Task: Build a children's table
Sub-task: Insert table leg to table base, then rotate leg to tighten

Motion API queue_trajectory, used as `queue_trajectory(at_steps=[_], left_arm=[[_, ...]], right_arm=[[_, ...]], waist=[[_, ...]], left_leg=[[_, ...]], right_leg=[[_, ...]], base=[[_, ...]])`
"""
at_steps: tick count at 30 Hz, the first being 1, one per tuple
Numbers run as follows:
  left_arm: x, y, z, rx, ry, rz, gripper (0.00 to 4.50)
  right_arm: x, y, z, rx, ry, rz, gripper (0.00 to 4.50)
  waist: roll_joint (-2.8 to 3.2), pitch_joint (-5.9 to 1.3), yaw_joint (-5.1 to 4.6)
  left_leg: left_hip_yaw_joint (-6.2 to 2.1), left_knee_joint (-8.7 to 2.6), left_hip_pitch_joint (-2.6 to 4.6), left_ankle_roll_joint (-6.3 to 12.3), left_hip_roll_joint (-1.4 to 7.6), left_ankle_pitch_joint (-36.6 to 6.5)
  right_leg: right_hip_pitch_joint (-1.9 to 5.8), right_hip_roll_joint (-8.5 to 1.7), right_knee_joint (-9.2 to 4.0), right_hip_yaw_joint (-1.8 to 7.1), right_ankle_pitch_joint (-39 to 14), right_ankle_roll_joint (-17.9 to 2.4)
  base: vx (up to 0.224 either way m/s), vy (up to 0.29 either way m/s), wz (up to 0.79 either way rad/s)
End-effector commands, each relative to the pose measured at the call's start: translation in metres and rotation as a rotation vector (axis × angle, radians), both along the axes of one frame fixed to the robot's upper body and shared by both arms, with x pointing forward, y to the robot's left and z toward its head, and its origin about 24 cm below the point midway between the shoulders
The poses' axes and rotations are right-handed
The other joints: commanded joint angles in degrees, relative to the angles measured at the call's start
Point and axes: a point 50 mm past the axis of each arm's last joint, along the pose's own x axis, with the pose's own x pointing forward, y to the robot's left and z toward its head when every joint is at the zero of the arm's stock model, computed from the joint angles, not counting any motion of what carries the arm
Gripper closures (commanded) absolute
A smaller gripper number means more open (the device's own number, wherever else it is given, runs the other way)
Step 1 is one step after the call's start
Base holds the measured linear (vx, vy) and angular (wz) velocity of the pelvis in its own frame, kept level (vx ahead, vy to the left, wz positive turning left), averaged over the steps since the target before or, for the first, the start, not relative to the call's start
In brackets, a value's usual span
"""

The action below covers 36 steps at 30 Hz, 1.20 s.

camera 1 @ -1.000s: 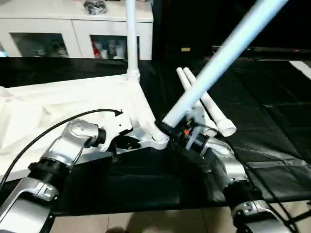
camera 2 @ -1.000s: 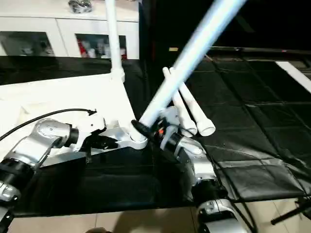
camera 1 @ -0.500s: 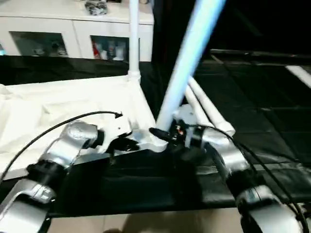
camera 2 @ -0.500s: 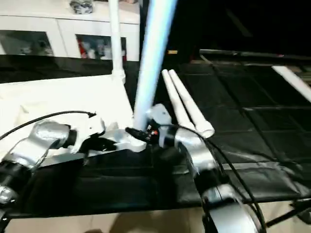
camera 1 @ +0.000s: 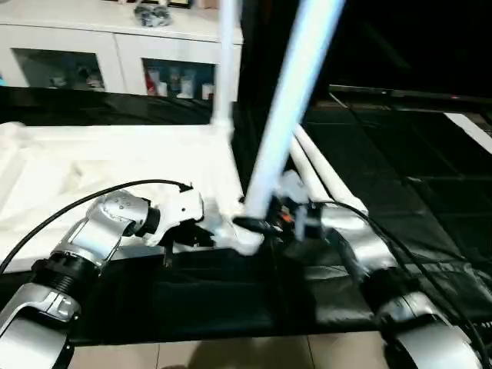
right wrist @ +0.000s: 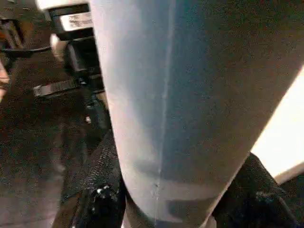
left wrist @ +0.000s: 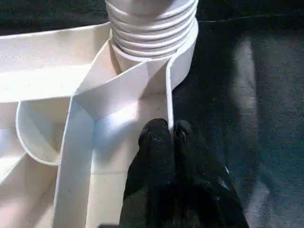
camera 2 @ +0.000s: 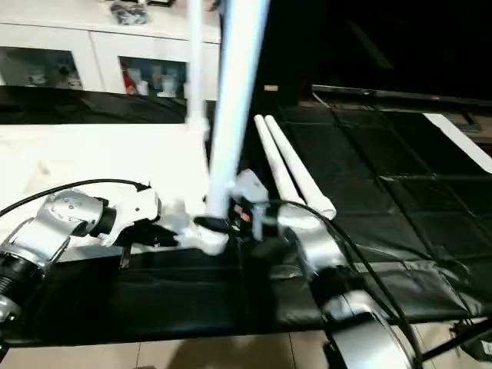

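The children's table top (camera 1: 115, 169) lies upside down on the left, ribs up. One white leg (camera 1: 225, 61) stands upright in its far corner. My right gripper (camera 1: 257, 224) is shut on a second leg (camera 1: 296, 100) near its base. That leg stands almost upright over the near corner socket (camera 1: 244, 240). In the right wrist view the leg (right wrist: 166, 95) sits between both black fingers (right wrist: 95, 194). My left gripper (left wrist: 168, 133) is shut on the top's thin rim (left wrist: 167, 95), just beside the socket where the leg's threaded end (left wrist: 152, 23) sits. Two loose legs (camera 1: 327, 177) lie on the mat.
A white cabinet with glass doors (camera 1: 115, 46) stands behind the table top. A black mat (camera 1: 415, 169) covers the floor to the right, with a white strip (camera 1: 470, 127) at its far edge. Pale floor tiles (camera 1: 231, 354) run along the near side.
The leg in my right gripper has swung from leaning far right to nearly upright over the near corner socket. My left gripper has stayed on the rim. The camera has shifted slightly.
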Motion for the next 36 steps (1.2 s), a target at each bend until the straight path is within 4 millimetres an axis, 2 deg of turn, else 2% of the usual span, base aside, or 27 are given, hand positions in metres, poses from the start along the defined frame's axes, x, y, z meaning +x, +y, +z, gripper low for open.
queue_trajectory(at_steps=[1,7,13,17,18,19,20,21,22,23,24,25,26,27,28,29,30,31,32,33,34,36], left_arm=[[0.005,-0.011,0.014,0.006,-0.049,-0.063,4.5],[0.009,-0.009,0.011,0.041,-0.042,-0.054,4.5],[0.013,-0.004,0.011,0.045,-0.043,-0.001,4.5],[0.016,0.001,0.013,0.02,-0.042,0.084,4.5],[0.017,0.004,0.015,0.005,-0.047,0.128,4.5],[0.018,0.006,0.016,-0.006,-0.052,0.16,4.5],[0.018,0.007,0.017,-0.011,-0.055,0.175,4.5],[0.017,0.009,0.018,-0.013,-0.062,0.204,4.5],[0.016,0.01,0.019,-0.014,-0.065,0.222,4.5],[0.014,0.011,0.021,-0.021,-0.068,0.25,4.5],[0.012,0.012,0.022,-0.029,-0.069,0.278,4.5],[0.011,0.012,0.023,-0.035,-0.071,0.294,4.5],[0.007,0.008,0.026,-0.057,-0.069,0.356,4.5],[0.006,0.005,0.027,-0.069,-0.068,0.388,4.5],[0.006,0.005,0.027,-0.069,-0.068,0.388,4.5],[0.004,0.0,0.027,-0.083,-0.067,0.418,4.5],[0.002,-0.006,0.027,-0.095,-0.063,0.443,4.5],[0.001,-0.013,0.027,-0.105,-0.061,0.457,4.5],[-0.001,-0.021,0.027,-0.113,-0.06,0.467,4.5],[-0.001,-0.027,0.027,-0.114,-0.061,0.472,4.5],[-0.002,-0.032,0.028,-0.121,-0.059,0.469,4.5],[-0.002,-0.039,0.027,-0.127,-0.059,0.471,4.5]], right_arm=[[-0.025,0.001,-0.036,-0.076,0.173,0.11,2.57],[-0.03,0.003,-0.039,-0.074,0.18,0.126,2.57],[-0.029,0.004,-0.039,-0.062,0.17,0.091,2.57],[-0.022,0.004,-0.04,-0.054,0.147,-0.024,2.57],[-0.016,0.004,-0.039,-0.058,0.127,-0.106,2.57],[-0.011,0.003,-0.039,-0.06,0.111,-0.166,2.57],[-0.009,0.003,-0.039,-0.061,0.103,-0.197,2.57],[-0.003,0.004,-0.038,-0.054,0.115,-0.261,2.57],[0.0,0.005,-0.038,-0.052,0.122,-0.297,2.57],[0.003,0.007,-0.038,-0.05,0.13,-0.344,2.57],[0.007,0.009,-0.037,-0.05,0.135,-0.385,2.57],[0.009,0.011,-0.037,-0.052,0.138,-0.404,2.57],[0.015,0.019,-0.035,-0.06,0.15,-0.474,2.57],[0.018,0.023,-0.034,-0.069,0.155,-0.507,2.57],[0.018,0.023,-0.034,-0.069,0.155,-0.507,2.57],[0.021,0.026,-0.034,-0.079,0.169,-0.549,2.57],[0.023,0.029,-0.034,-0.092,0.188,-0.592,2.57],[0.026,0.031,-0.034,-0.105,0.201,-0.631,2.57],[0.028,0.032,-0.034,-0.117,0.212,-0.663,2.57],[0.029,0.033,-0.034,-0.122,0.221,-0.681,2.57],[0.029,0.034,-0.034,-0.133,0.215,-0.68,2.57],[0.029,0.037,-0.034,-0.144,0.209,-0.672,2.57]], waist=[[1.87,-2.6,-0.34],[2.04,-2.55,-0.09],[2.16,-2.4,-0.06],[2.21,-2.0,-0.19],[2.18,-1.74,-0.46],[2.25,-1.32,-0.85],[2.61,-1.4,-1.12],[2.33,-1.6,-2.29],[3.47,-1.73,-2.25],[4.45,-1.58,-2.96],[4.82,-1.5,-1.48],[4.79,-1.08,-0.89],[1.25,-1.55,-2.01],[0.86,-1.69,-1.16],[0.86,-1.69,-1.16],[0.97,-2.16,-0.53],[1.09,-2.35,-0.88],[1.04,-2.46,-1.15],[1.61,-2.24,-1.5],[1.69,-2.17,-1.44],[1.53,-2.13,-1.46],[1.16,-2.08,-1.21]], left_leg=[[-1.56,-4.94,1.07,-2.0,2.98,-24.3],[-1.7,-4.88,1.52,-2.32,2.92,-26.2],[-1.79,-4.93,1.57,-2.29,2.88,-27.2],[-2.03,-4.88,1.96,-2.41,2.76,-29.3],[-2.17,-4.67,2.43,-2.55,2.59,-31.1],[-2.27,-3.92,3.54,-2.61,2.29,-33.5],[-2.39,-3.58,4.22,-2.72,2.23,-34.6],[-2.95,-4.07,3.24,-2.67,2.53,-35.3],[-3.4,-4.67,3.04,-3.15,3.4,-37.0],[-4.52,-8.09,-0.01,-4.05,5.6,-43.1],[-3.67,-11.68,-2.75,-4.76,6.19,-49.9],[-2.13,-12.79,-1.91,-5.13,5.64,-50.8],[-2.45,-8.61,1.49,-6.21,3.21,-44.3],[-2.85,-0.94,1.29,-3.15,1.32,-20.3],[-2.85,-0.94,1.29,-3.15,1.32,-20.3],[-2.92,-3.08,-1.93,-2.41,1.89,-10.4],[-2.68,-4.7,-2.74,-3.86,2.46,-7.6],[-2.75,-5.09,-2.19,-4.71,2.89,-8.2],[-2.5,-5.26,-0.98,-5.1,3.08,-13.0],[-2.11,-4.78,-0.45,-5.04,2.82,-16.4],[-2.04,-4.79,-0.52,-4.77,2.73,-17.0],[-1.88,-4.82,-0.26,-3.84,2.62,-17.5]], right_leg=[[1.44,-5.0,-5.46,3.54,-27.9,-6.8],[1.22,-5.14,-5.95,3.41,-30.8,-6.2],[1.12,-5.17,-6.23,3.31,-32.3,-5.8],[0.76,-5.41,-6.99,2.99,-37.5,-4.3],[0.51,-5.39,-7.58,2.47,-41.0,-3.1],[-0.21,-5.44,-9.03,1.18,-46.0,-1.5],[-0.28,-5.4,-9.61,0.28,-46.9,-0.9],[1.46,-5.33,-9.88,-1.64,-45.2,0.1],[2.38,-5.46,-9.22,-2.08,-42.3,-0.4],[5.4,-4.4,-3.94,-1.47,-30.8,-2.5],[6.87,-2.19,3.66,-0.69,-15.3,-4.3],[5.02,-1.37,4.64,-0.1,-12.3,-4.7],[2.09,-4.08,-0.53,3.31,-27.6,-5.2],[0.87,-10.0,-7.24,4.62,-50.2,-2.5],[0.87,-10.0,-7.24,4.62,-50.2,-2.5],[3.49,-8.8,-5.9,4.02,-44.9,-1.9],[3.68,-6.09,-4.17,2.8,-31.9,-3.6],[3.39,-5.43,-3.32,2.57,-26.7,-4.9],[2.39,-4.78,-3.08,2.73,-22.1,-7.4],[2.11,-4.87,-3.41,3.12,-21.9,-8.5],[2.28,-4.91,-3.53,3.19,-22.0,-8.6],[2.34,-4.73,-3.93,3.19,-23.1,-7.6]], base=[[0.0,0.0,0.0],[0.0,0.0,0.0],[0.0,0.0,0.0],[0.0,0.0,0.0],[0.0,0.0,0.0],[0.0,0.0,0.0],[0.0,0.0,0.0],[-0.053,0.013,-0.08],[-0.076,0.033,-0.21],[-0.076,0.033,-0.21],[-0.091,0.012,-0.07],[0.003,-0.072,0.05],[0.003,-0.072,0.05],[0.013,-0.108,-0.12],[0.009,-0.056,-0.31],[0.009,-0.056,-0.31],[0.055,-0.017,-0.34],[0.0,0.0,0.0],[0.0,0.0,0.0],[0.0,0.0,0.0],[0.0,0.0,0.0],[0.0,0.0,0.0]])
